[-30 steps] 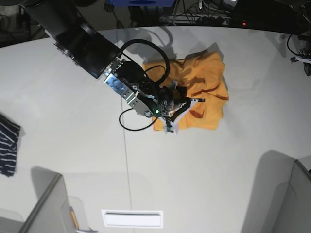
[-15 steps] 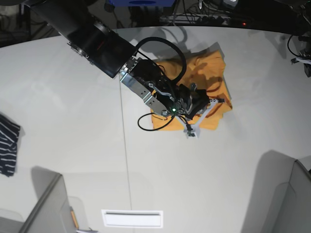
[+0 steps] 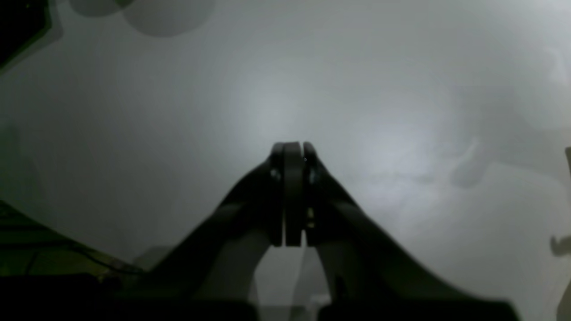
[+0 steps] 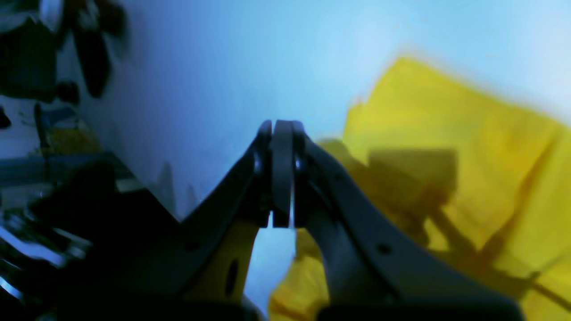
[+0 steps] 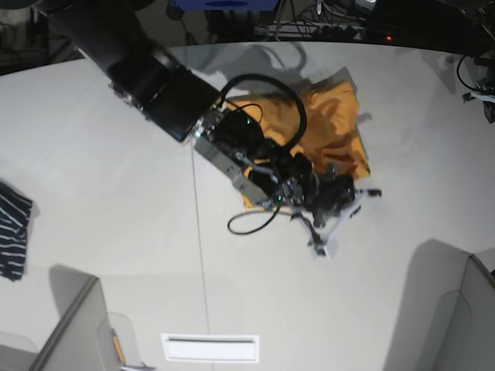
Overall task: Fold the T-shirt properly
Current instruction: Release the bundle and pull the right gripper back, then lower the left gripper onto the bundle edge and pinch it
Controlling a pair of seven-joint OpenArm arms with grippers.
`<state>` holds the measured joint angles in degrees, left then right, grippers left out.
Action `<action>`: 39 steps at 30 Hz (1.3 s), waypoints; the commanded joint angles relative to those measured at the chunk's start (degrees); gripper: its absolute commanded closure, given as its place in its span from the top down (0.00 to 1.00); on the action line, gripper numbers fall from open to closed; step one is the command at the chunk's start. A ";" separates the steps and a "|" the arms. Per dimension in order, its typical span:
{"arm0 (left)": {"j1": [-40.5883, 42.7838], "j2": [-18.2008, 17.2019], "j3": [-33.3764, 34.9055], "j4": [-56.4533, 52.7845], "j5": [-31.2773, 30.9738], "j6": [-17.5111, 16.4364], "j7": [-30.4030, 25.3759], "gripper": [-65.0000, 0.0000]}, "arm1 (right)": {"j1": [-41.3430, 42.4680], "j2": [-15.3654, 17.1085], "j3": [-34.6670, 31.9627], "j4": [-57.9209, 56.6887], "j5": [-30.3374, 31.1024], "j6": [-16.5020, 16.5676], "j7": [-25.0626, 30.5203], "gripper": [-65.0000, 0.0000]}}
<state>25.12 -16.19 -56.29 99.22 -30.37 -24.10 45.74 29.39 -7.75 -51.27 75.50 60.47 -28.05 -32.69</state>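
Plainly, shirt: the T-shirt (image 5: 332,127) lies bunched on the tabletop (image 5: 93,154) toward the far side, part of it hidden under the right arm (image 5: 155,73); its edges are uneven and creased, so I judge the fold far from finished.
Right jaws: the right gripper (image 4: 282,133) has its jaws pressed together with no cloth between the tips; the wrist view shows the yellow cloth (image 4: 468,178) beside and below them, not in them.
Left jaws: the left gripper (image 3: 292,154) has its jaws together over bare grey surface, holding nothing, with no cloth in its view.
Position: in the base view the right gripper (image 5: 340,197) sits at the shirt's near edge, partly over bare tabletop.
Risk one: jaws that are together can only push, so a sweep across the cloth could crumple the heap further instead of flattening it.
Risk two: a grab at the bunched part may catch several layers at once, and lifting them would drag the whole shirt rather than turn one flap.
Risk three: the loose black cable (image 5: 259,220) near the wrist hangs close to the cloth and could snag a fold.
Risk four: with only one arm at the shirt, a pull has nothing pinning the far side, so the shirt may slide.
Bystander: a dark striped garment (image 5: 11,232) lies well apart at the tabletop's edge.
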 commanded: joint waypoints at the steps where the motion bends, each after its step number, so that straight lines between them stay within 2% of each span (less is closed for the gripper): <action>1: 0.41 -0.91 1.30 2.54 -1.06 -0.39 -1.30 0.00 | 1.78 -0.56 0.58 1.99 0.94 0.49 -0.76 0.00; 3: 0.77 0.76 4.12 6.06 -1.06 -0.39 -1.30 0.00 | 2.13 1.55 0.76 4.19 0.85 0.41 -3.31 0.00; 5: 0.77 3.92 5.26 9.92 -1.06 -0.39 -0.94 0.00 | 2.04 4.63 0.85 6.82 0.85 0.23 -4.28 0.00; 9: -1.70 8.32 9.92 13.62 -1.06 -0.39 6.70 0.00 | 0.55 11.84 0.85 11.66 0.85 -5.13 -4.46 0.00; 13: -3.63 12.27 15.02 13.88 -1.06 -0.39 9.25 0.00 | -1.21 20.45 0.94 17.55 0.85 -7.51 -4.37 0.00; 15: -3.81 13.24 17.83 13.88 -1.06 -0.39 9.25 0.00 | -2.97 23.97 2.52 19.57 0.85 -8.03 -4.28 0.00; 18: -3.81 13.33 23.28 13.97 -1.06 -0.39 9.17 0.00 | -8.24 27.13 8.23 21.33 0.94 -8.21 -4.46 0.00; 20: -3.81 14.21 25.13 13.97 -1.06 -0.30 9.08 0.00 | -11.06 28.36 11.57 22.30 0.94 -8.03 -4.46 0.00; 22: -3.81 16.58 24.16 13.97 -1.06 -0.30 9.08 0.00 | -13.08 29.59 13.42 23.18 0.85 -7.95 -4.46 0.00; 27: -5.21 20.10 22.23 13.97 -2.03 -0.30 8.99 0.01 | -14.49 30.74 13.51 24.14 0.85 -7.95 -4.54 0.00; 32: -5.92 20.36 22.05 13.53 -9.94 -0.12 8.99 0.33 | -15.19 31.09 13.51 24.14 0.85 -7.95 -4.54 0.00; 35: -8.20 20.62 22.05 13.26 -10.38 0.32 9.08 0.50 | -15.54 31.09 13.51 24.14 0.85 -7.95 -4.54 0.00; 39: -8.90 22.03 22.05 13.26 -10.73 6.47 9.08 0.58 | -15.63 31.09 13.51 24.14 0.85 -7.95 -4.54 0.00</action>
<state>16.12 6.15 -34.28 111.55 -40.42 -17.50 55.09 12.47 23.03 -38.24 98.63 61.30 -36.47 -37.95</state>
